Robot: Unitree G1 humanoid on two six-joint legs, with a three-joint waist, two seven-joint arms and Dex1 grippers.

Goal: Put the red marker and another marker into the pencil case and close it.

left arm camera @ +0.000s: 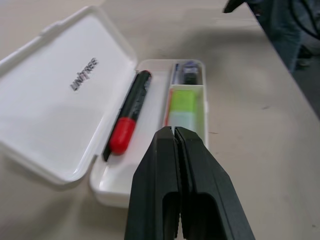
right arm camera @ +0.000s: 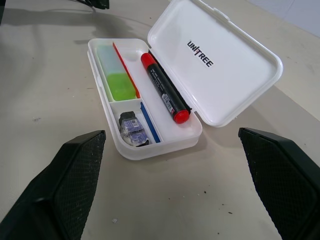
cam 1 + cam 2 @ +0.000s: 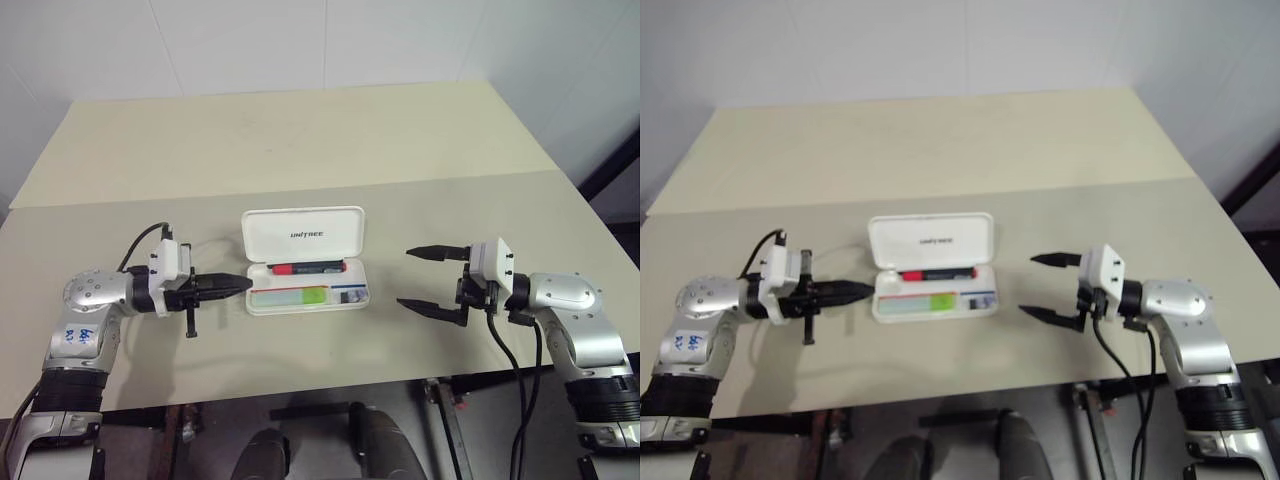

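The white pencil case (image 3: 359,301) lies open on the table, its lid (image 3: 303,235) standing up at the back with dark lettering. The red marker (image 3: 307,267) lies in the back channel of the tray. The pale green marker (image 3: 297,296) lies in the front compartment. My left gripper (image 3: 245,285) is shut with nothing in it, its tip just left of the case's left end; in the left wrist view its fingers (image 1: 170,165) press together. My right gripper (image 3: 420,278) stands wide open to the right of the case, apart from it.
A small dark item (image 2: 131,128) sits in the case's end compartment beside a blue stripe. The beige table (image 3: 300,140) stretches far behind the case, with a seam across it. Its front edge runs just below both arms.
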